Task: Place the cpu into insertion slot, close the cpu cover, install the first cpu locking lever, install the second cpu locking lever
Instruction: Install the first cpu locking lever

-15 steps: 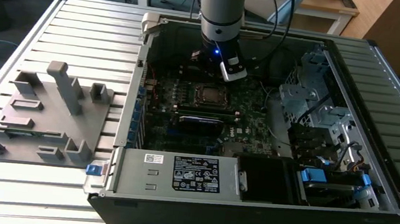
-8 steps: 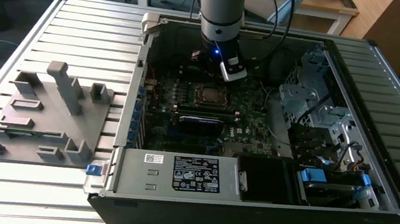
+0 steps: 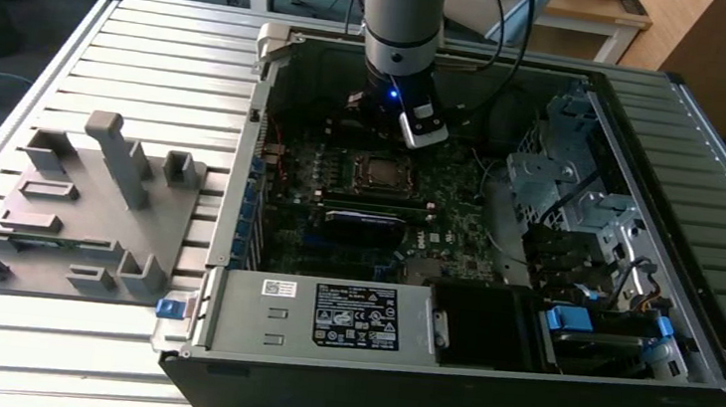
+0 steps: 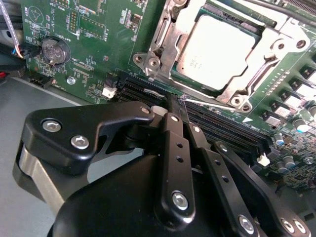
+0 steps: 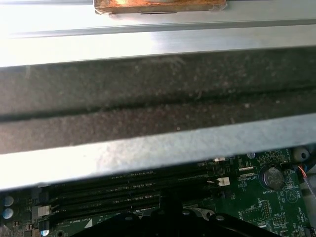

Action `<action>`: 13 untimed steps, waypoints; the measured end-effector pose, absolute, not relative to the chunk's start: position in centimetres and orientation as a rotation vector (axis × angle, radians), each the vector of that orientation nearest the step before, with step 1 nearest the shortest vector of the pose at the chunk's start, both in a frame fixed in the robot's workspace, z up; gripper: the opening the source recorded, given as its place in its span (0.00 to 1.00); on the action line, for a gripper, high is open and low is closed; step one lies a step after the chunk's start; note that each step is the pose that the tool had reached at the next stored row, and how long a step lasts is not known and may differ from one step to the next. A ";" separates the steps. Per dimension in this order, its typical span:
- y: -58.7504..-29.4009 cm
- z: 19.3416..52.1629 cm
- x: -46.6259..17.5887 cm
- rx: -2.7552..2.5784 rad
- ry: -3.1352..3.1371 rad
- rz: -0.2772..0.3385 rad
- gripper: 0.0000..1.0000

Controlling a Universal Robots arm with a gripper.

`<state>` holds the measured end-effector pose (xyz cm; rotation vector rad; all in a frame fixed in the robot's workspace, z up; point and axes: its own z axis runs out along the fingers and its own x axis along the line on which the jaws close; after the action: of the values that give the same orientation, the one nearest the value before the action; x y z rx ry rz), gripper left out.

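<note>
Overall, the slatted grey metal table (image 3: 153,33) carries an open black desktop computer case (image 3: 452,387), with a grey moulded fixture plate (image 3: 82,216) beside it on the exterior view's left. The grey-and-blue robot arm (image 3: 405,18) descends vertically into the case over the green motherboard (image 3: 466,248), just beyond the insertion slot (image 3: 357,168).

The second wrist view shows the black linkage gripper (image 4: 177,106) with jaws drawn close together and nothing seen between them, tips at the long black memory slots (image 4: 222,126). Beyond them, the square silver-grey cpu (image 4: 217,49) sits in the socket with the silver metal cpu cover (image 4: 165,29) lying closed around it.

The first wrist view shows the case's grey and dark side wall (image 5: 148,98) above those slots. Both wrist views show the round coin cell battery (image 4: 55,50)
</note>
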<state>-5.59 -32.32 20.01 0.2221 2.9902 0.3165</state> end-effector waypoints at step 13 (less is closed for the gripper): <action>-32.3 19.8 -5.6 0.219 2.976 0.321 0.10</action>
<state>-5.58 -32.33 19.76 0.2191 2.9764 0.3208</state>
